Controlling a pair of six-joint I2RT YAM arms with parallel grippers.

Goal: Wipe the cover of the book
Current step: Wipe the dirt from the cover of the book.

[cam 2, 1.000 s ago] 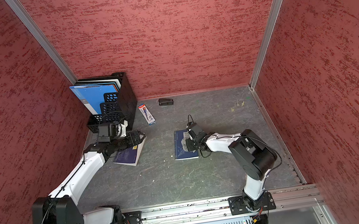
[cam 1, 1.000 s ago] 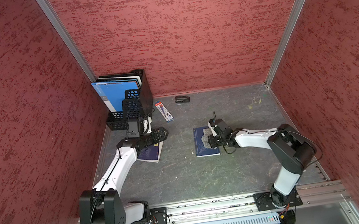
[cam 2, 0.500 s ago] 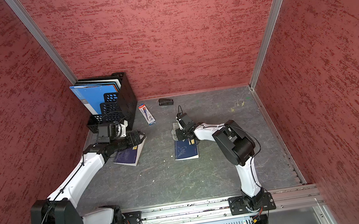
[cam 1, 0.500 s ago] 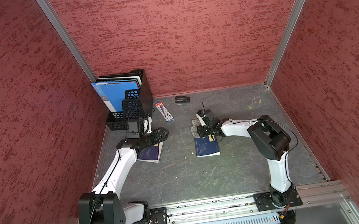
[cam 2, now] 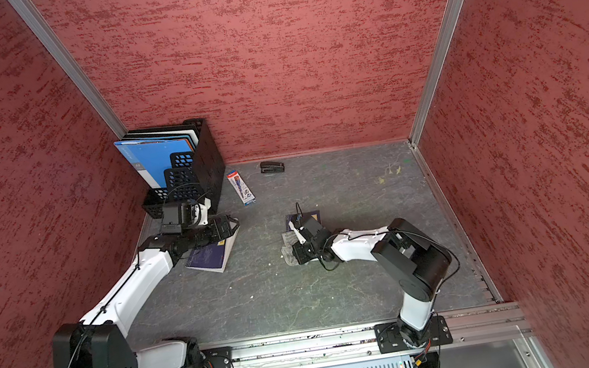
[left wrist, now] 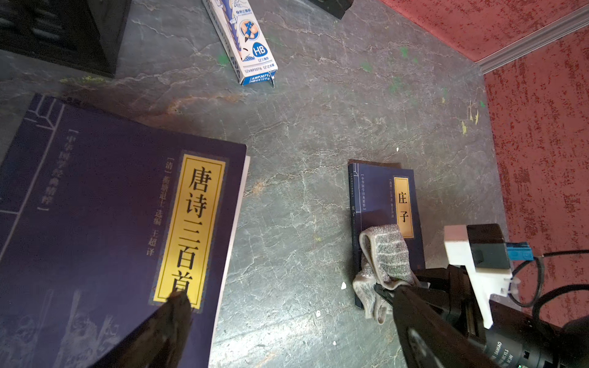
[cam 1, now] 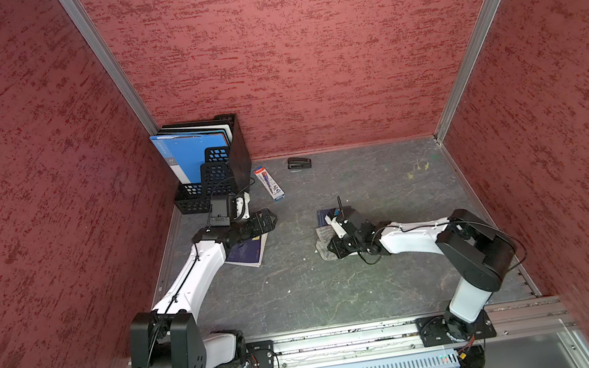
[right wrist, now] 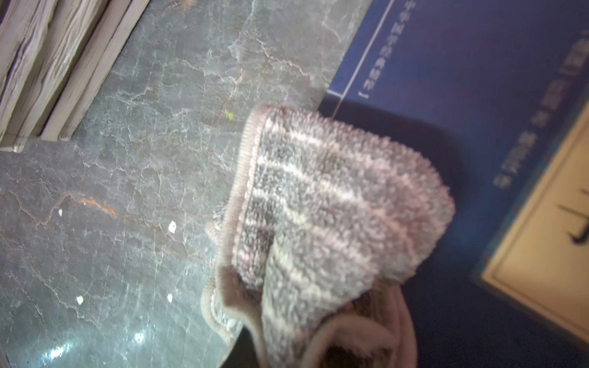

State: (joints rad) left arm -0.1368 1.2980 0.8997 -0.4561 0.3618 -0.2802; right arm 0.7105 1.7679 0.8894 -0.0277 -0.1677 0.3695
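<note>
Book [left wrist: 387, 197]: thin paperback lying flat on bench [cam 1: 301, 291]. Probably light with a slick cover, so it may skid under a drag. No grasp needed; press down through cloth [right wrist: 334, 204], which is soft and bunched. Right pincer [cam 1: 331, 246] clamped on cloth, which straddles the book's edge. Forearm low, near level. Left pincer [cam 1: 270, 220] jaws wide apart, empty, over second book [cam 1: 248, 253].

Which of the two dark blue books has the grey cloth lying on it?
The book at the right gripper, which grips the cloth on its cover. The other book, by the left gripper, is bare.
</note>
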